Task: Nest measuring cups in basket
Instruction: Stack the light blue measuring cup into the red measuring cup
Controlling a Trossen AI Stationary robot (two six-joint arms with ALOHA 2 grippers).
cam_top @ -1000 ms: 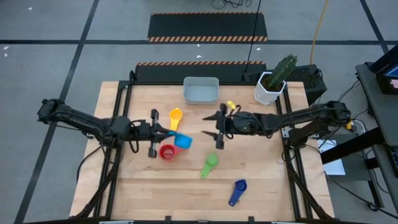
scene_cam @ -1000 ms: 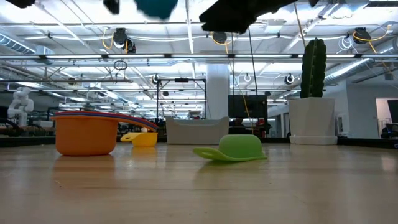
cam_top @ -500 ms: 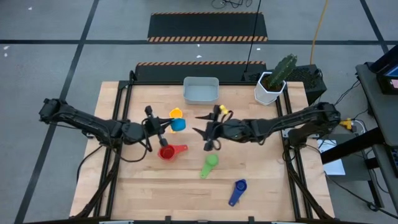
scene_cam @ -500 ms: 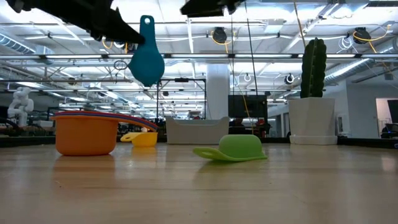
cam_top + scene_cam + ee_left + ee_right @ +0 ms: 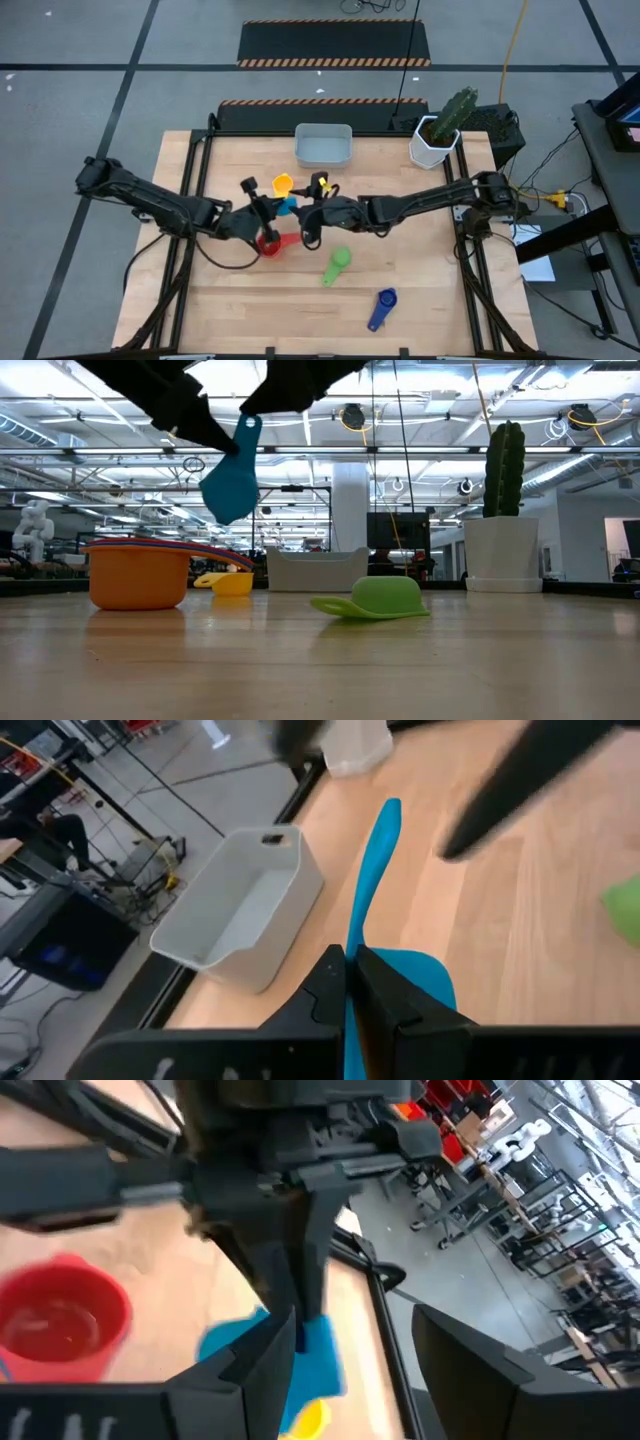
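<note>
From above, the left gripper (image 5: 268, 207) held the light blue cup (image 5: 287, 205) over the table, and the right gripper (image 5: 313, 212) faced it — likely for a handover, the basket (image 5: 323, 146) sitting well apart at the far edge. At table height the cup hung clear of the wood. The left wrist showed fingers (image 5: 335, 982) pinching the handle. The right wrist showed its own fingers (image 5: 262, 1352) spread wide — not yet gripping

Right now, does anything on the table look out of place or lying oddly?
One thing: the green plastic measuring cup lies upside down on the wooden table, rim against the wood. The small grey-blue plastic basket is empty. Nothing looks spilled or damaged.
</note>
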